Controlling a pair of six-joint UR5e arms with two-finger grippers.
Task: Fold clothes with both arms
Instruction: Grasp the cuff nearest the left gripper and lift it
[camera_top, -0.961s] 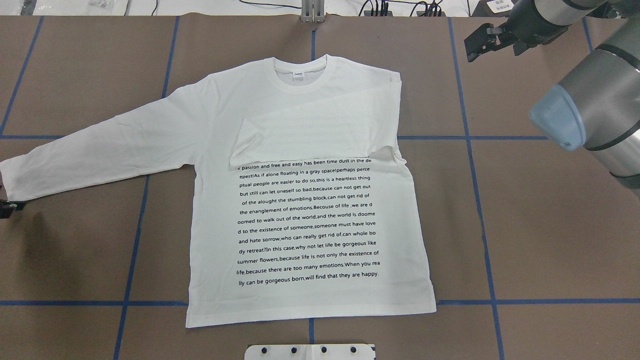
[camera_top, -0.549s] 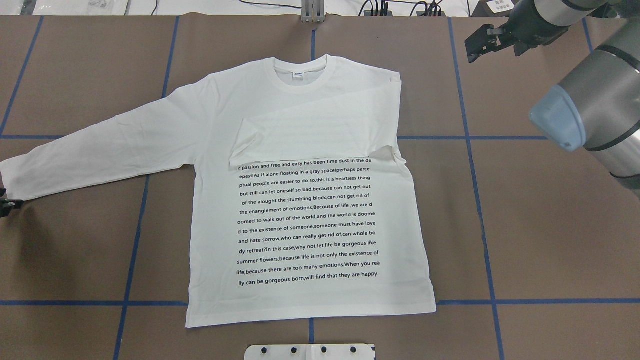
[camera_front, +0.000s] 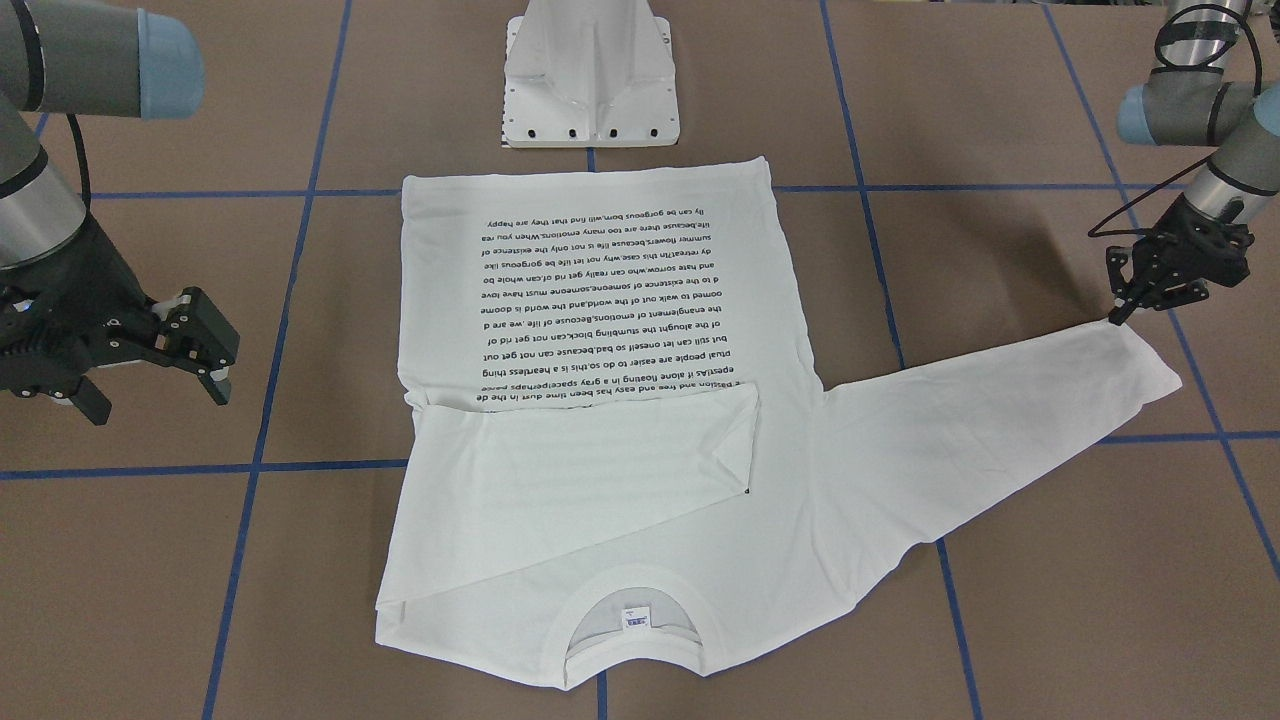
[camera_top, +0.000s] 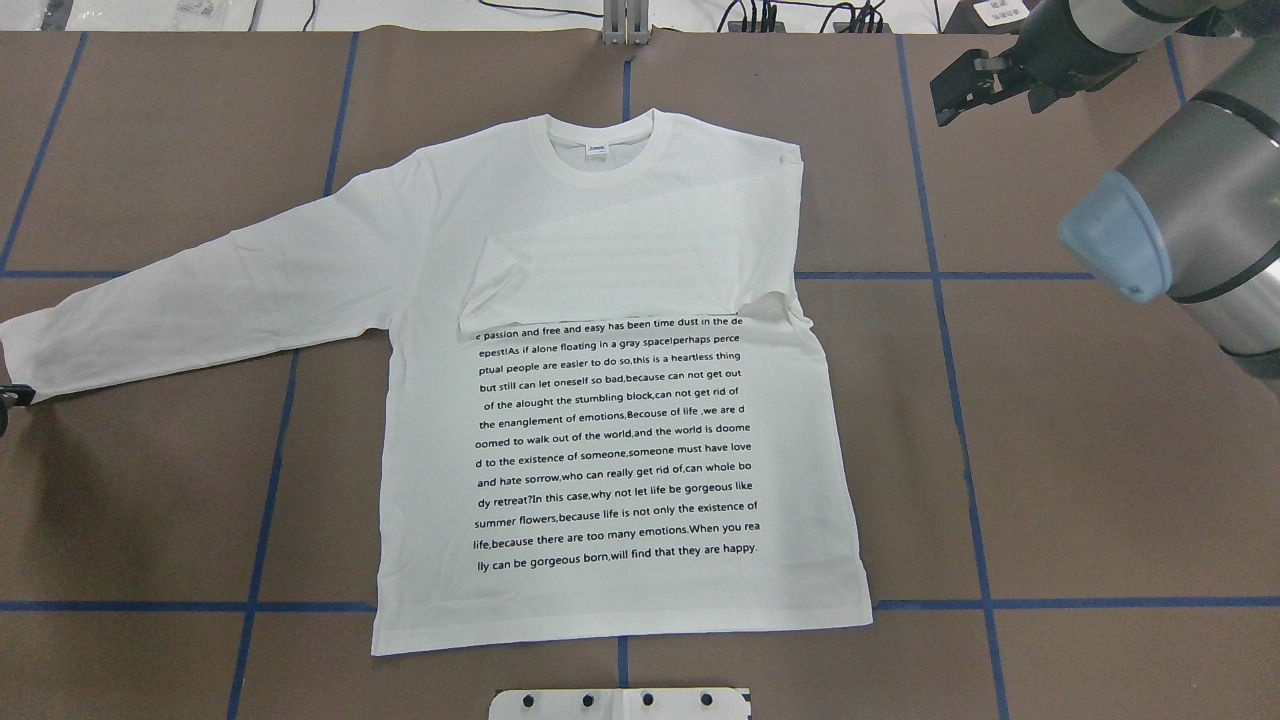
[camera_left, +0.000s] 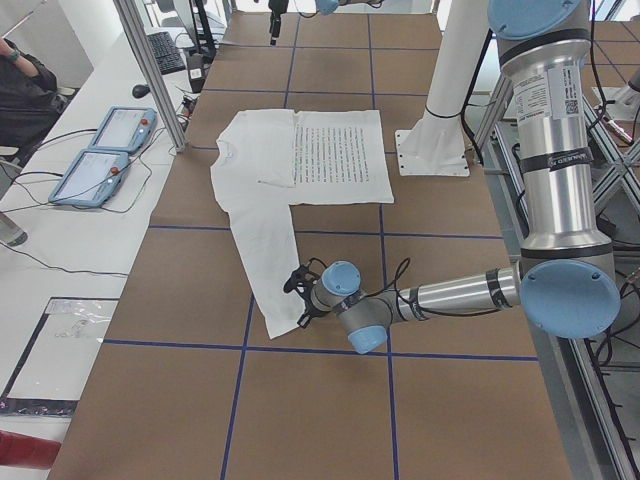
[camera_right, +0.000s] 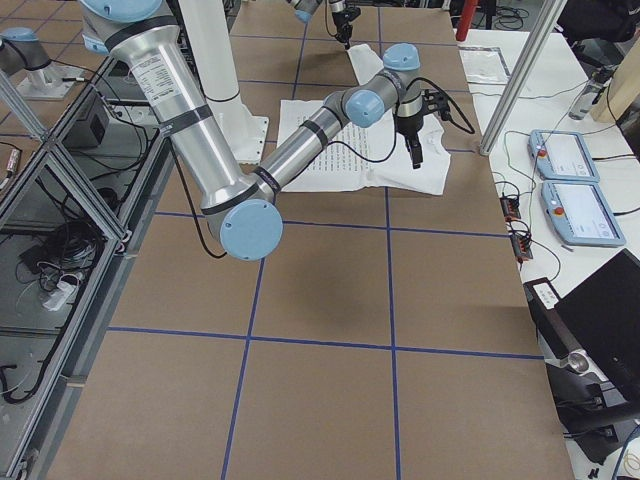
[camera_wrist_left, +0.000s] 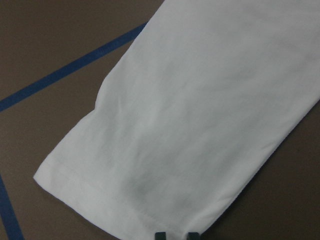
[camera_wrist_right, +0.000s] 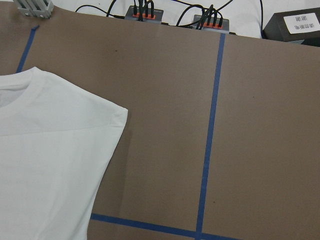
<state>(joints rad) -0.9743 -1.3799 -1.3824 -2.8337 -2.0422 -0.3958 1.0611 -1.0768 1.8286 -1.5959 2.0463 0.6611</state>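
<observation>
**Half-folded white shirt on a taped table, one robot arm at the cuff**

This reads left to right, as seen from behind the robot.

At the far left, the left gripper (camera_front: 1120, 308) is down at the corner of the cuff (camera_wrist_left: 115, 200) of the outstretched sleeve (camera_top: 200, 310). Its two tips sit close together at the hem. Whether cloth is caught between them I cannot tell. It looks placed there to carry this sleeve across the chest.

In the middle, the white shirt (camera_top: 620, 420) lies flat and face up. Its collar (camera_top: 600, 150) points away from the robot and its bottom edge is nearest the white pedestal base (camera_front: 590, 75). The other sleeve (camera_top: 620, 275) is already folded over the chest, its edge along the top line of the black text (camera_top: 615, 440). One sleeve fold looks done and one remains.

At the upper right, the right gripper (camera_front: 160, 400) hangs above bare table, apart from the shirt's shoulder. Its fingers are spread wide and hold nothing. I judge it is parked clear so as not to disturb the cloth.

The table (camera_top: 1100, 450) is covered in brown paper, marked into large squares with blue tape (camera_top: 958, 400). Cables and power strips (camera_wrist_right: 145, 12) line its far edge. A side bench holds two handheld control pendants (camera_left: 95, 175). Part of a person (camera_left: 25, 80) shows at the room's edge.
</observation>
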